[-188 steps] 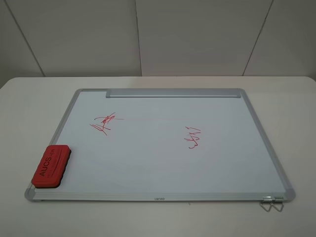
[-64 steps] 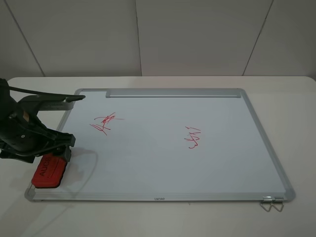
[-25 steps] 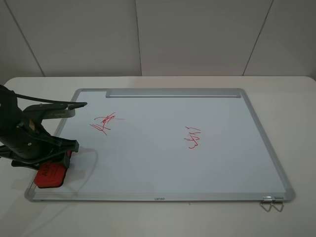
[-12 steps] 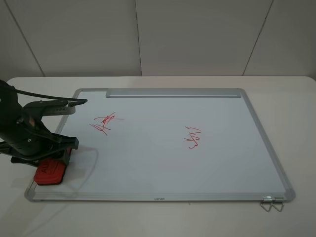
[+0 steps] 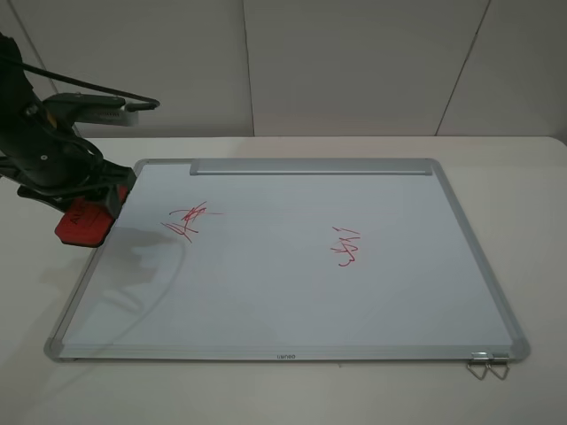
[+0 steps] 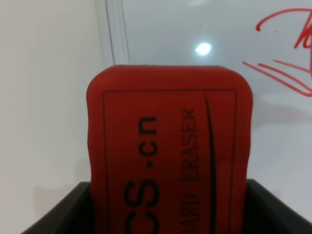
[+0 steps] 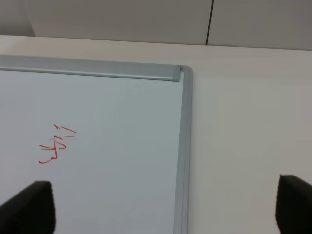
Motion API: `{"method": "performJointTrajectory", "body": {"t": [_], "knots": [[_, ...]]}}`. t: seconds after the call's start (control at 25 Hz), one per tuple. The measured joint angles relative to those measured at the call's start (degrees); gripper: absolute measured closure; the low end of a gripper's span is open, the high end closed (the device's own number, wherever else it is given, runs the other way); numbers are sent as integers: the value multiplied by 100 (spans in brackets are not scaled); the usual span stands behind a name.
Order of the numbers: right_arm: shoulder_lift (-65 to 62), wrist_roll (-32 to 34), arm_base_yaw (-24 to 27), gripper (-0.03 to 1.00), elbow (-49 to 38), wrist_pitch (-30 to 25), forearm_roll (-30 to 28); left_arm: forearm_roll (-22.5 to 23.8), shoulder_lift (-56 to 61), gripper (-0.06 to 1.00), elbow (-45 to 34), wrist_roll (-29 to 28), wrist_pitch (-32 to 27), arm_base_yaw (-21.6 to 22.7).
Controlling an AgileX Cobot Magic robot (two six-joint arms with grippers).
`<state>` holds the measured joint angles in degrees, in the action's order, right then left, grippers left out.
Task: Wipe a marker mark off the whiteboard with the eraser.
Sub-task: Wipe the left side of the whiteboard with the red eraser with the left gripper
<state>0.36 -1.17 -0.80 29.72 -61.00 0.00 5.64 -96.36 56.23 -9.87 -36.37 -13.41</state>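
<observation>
The left tool [image 5: 96, 204] grips the one red eraser [image 5: 81, 223] over the whiteboard's [image 5: 283, 354] left frame near the far corner, close to the crossed marker mark [image 5: 188, 220]. White board runs on rightward to a second red squiggle [image 5: 346, 248]. Counter [image 5: 540, 221] borders every edge. The right tool [image 7: 161, 209] is spread wide, holding nothing, facing the right frame.

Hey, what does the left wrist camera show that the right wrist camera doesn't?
Only left wrist: the eraser clamped in the left gripper, and part of the marker mark. Only right wrist: the looping squiggle, the tray strip and the open right gripper. Both: the whiteboard, its silver frame and the table.
</observation>
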Motion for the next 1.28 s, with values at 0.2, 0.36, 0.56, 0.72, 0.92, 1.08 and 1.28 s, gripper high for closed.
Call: {"method": "performJointTrajectory", "body": {"t": [0.2, 0.36, 0.56, 0.72, 0.92, 1.08, 1.28], "knots": [[0, 0, 0, 14, 0, 0, 0, 66, -826, 37, 808, 774, -227, 62], [0, 0, 0, 14, 0, 0, 0, 27, -1504, 37, 1370, 1162, -257, 35], [0, 0, 0, 14, 0, 0, 0, -47, -2008, 37, 1861, 1592, -151, -47], [0, 0, 0, 14, 0, 0, 0, -286, -2254, 37, 2081, 2097, -91, -78], [0, 0, 0, 14, 0, 0, 0, -759, -2436, 37, 2109, 2526, 87, -78], [0, 0, 0, 14, 0, 0, 0, -926, -2489, 37, 2111, 2648, 211, -78], [0, 0, 0, 14, 0, 0, 0, -1040, -2649, 37, 2152, 2696, 217, -78]]}}
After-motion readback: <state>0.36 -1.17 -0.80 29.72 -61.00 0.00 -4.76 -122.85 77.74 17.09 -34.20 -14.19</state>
